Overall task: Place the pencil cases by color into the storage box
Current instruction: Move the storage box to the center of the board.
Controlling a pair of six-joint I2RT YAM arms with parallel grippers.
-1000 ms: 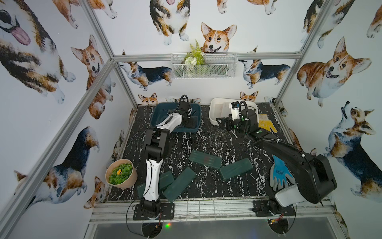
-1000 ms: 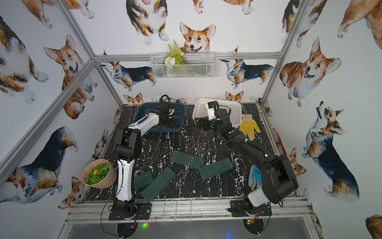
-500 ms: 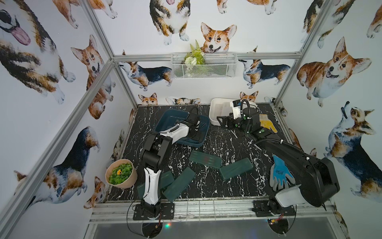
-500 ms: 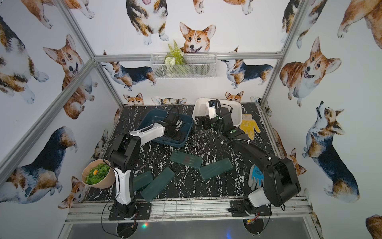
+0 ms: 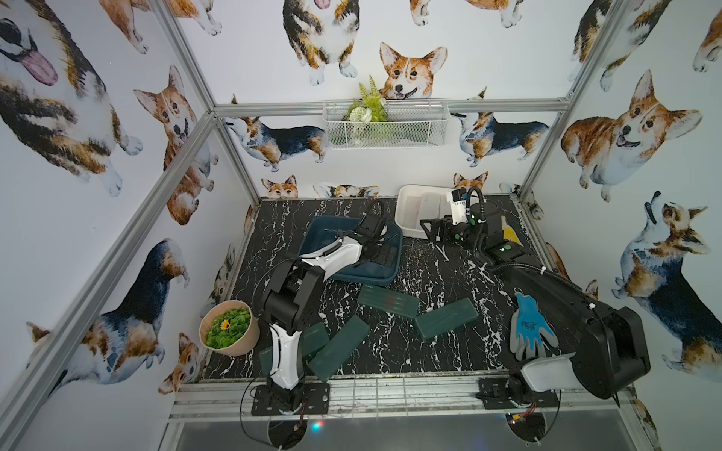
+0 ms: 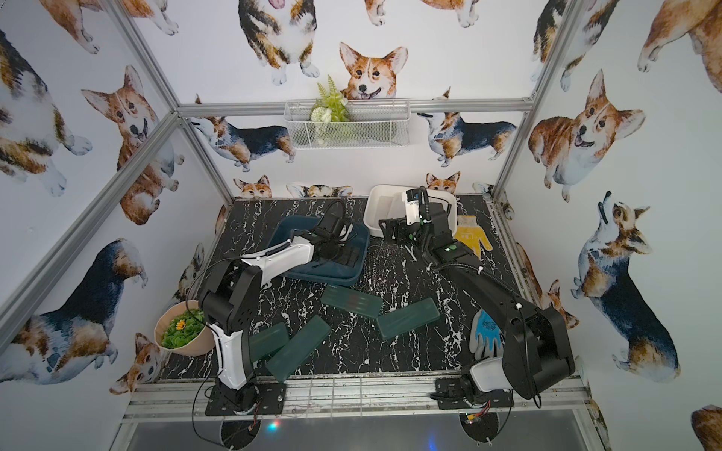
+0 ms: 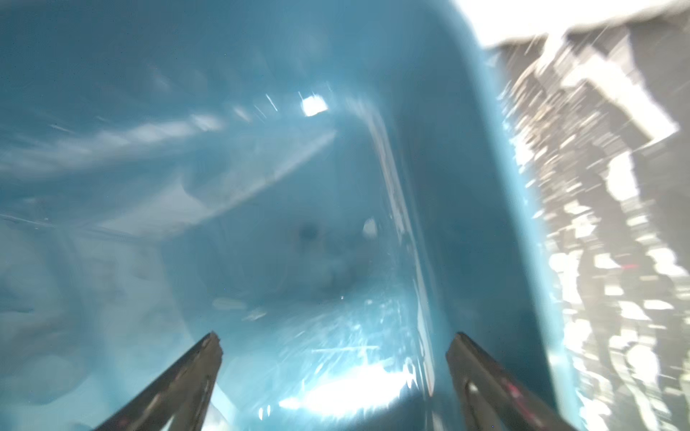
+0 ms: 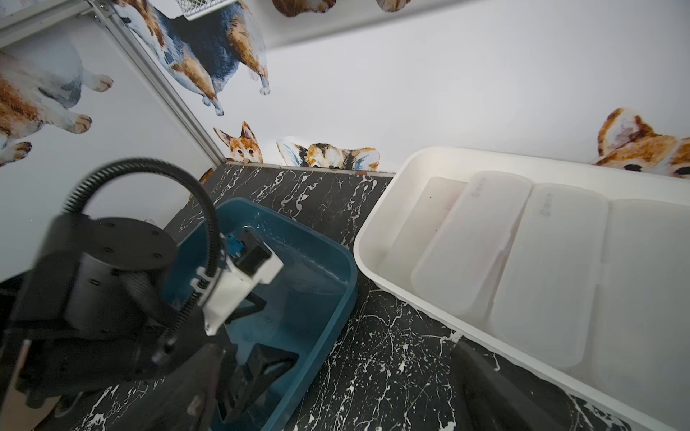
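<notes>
left tool [image 7: 334, 337] spread, empty, inside blue bin [image 7: 466, 186] | right tool [image 5: 434, 231] spread, empty | green cases [image 5: 388, 300] in front of both: likely stiff, slick, light; pinch across width

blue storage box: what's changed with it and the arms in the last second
The blue storage box has slid forward from the back wall and turned askew, as the left arm folded back with the left end effector open inside it. Nothing visibly gripped or released. The right end effector, white storage box, four dark green pencil cases, blue glove and yellow glove stayed put.
</notes>
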